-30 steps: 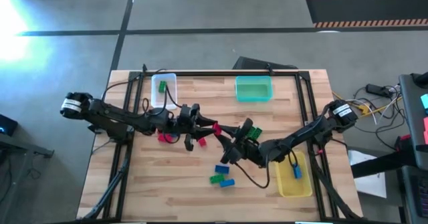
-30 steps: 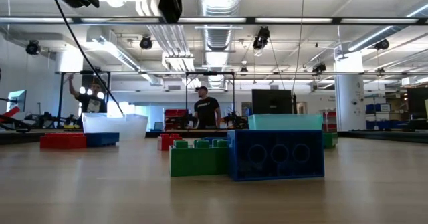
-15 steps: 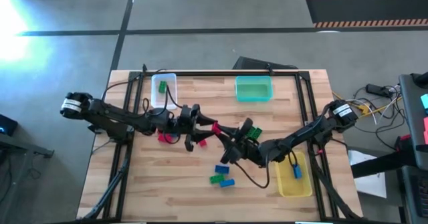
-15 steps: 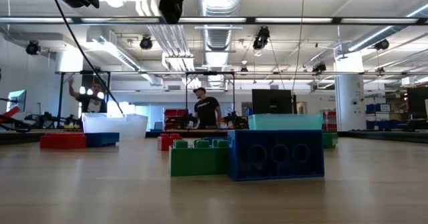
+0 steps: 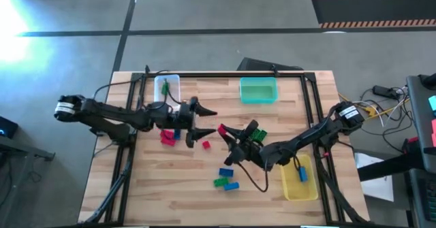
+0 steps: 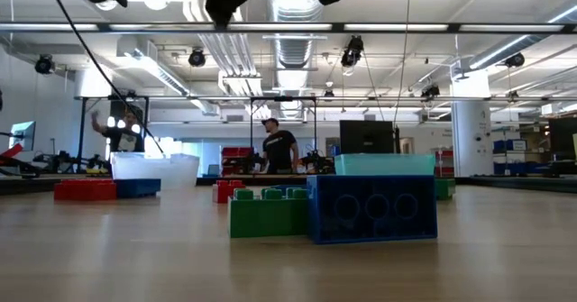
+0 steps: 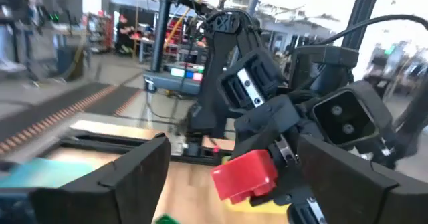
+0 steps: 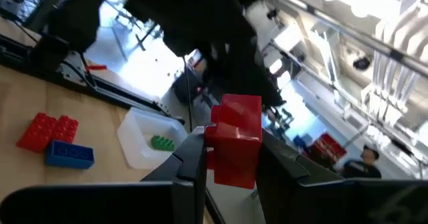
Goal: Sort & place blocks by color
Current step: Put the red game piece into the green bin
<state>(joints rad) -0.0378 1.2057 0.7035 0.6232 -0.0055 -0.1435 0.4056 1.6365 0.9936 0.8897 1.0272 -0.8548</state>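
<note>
A red block [image 5: 222,129] hangs over the table's middle with my right gripper [image 5: 227,134] shut on it. My left gripper [image 5: 206,122] stands wide open just left of that block, touching nothing; in the left wrist view the red block [image 7: 244,177] shows beyond its spread fingers. On the wood lie a small red block [image 5: 206,144], two red blocks [image 5: 167,139] beside a blue one [image 5: 178,134], two green blocks [image 5: 259,137], and a blue-and-green cluster [image 5: 225,177]. The low view shows that cluster as a green block [image 6: 268,216] and a blue one [image 6: 371,208]. My right gripper pinches the red block's lower part [image 8: 231,170] between its two fingers [image 8: 192,158], one on each side. The block's upper part stands out past the fingertips. The fingers reach toward the table's left. The block is lifted clear of the table.
A clear bin [image 5: 167,90] holding a green block stands at the far left, a teal bin [image 5: 259,90] at the far middle, and a yellow bin [image 5: 298,180] with a blue block [image 5: 302,175] at the near right. People stand in the room beyond the table.
My left gripper has opened, let go of the red block and drawn back a little toward the table's left edge. The red block stays above the table's middle in my right gripper.
</note>
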